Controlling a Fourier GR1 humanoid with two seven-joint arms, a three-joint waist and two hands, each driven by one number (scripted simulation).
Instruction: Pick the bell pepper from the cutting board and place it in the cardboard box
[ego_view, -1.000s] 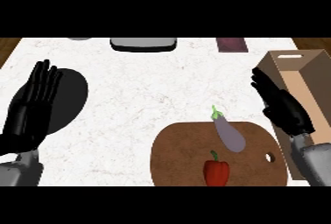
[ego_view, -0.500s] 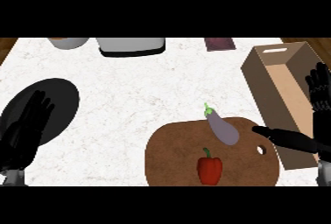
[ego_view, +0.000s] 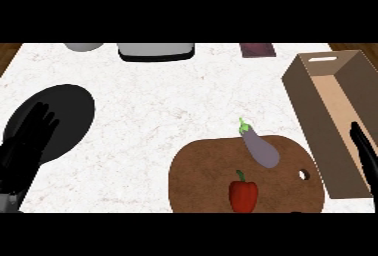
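A red bell pepper with a green stem and a pale purple eggplant with a green cap lie on a brown cutting board. The counter is white with faint veining, and the cardboard box at three o'clock is tan; a black plate sits at nine o'clock, and both hands, left and right, are black

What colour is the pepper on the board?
The bell pepper is red with a green stem, shown in the head view on the brown cutting board.

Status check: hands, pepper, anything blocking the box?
Left robot hand open, resting at left edge. Right robot hand open beside the box. Pepper untouched on cutting board. Eggplant lies beyond the pepper.
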